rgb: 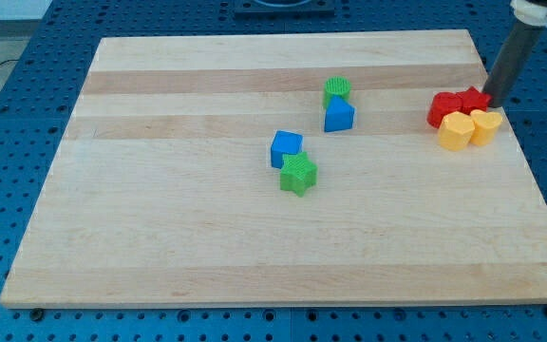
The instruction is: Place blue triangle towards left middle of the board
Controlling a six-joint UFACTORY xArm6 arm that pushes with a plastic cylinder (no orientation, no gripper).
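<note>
Eight blocks lie on the wooden board (pixel 160 237), all from the middle over to the view's right. Leftmost is a blue cube (pixel 286 147) near the centre, touching a green star (pixel 298 174) just below it. Up and to the right, the blue triangle (pixel 339 115) sits touching a green cylinder (pixel 336 90) above it, well apart from the board's left middle. Far right, two red blocks (pixel 444 107) (pixel 474 99) and two yellow blocks (pixel 456 131) (pixel 485 125) form a tight cluster. My tip (pixel 493 100) rests against the right red block; the rod carries no claw, so no open or closed state applies.
</note>
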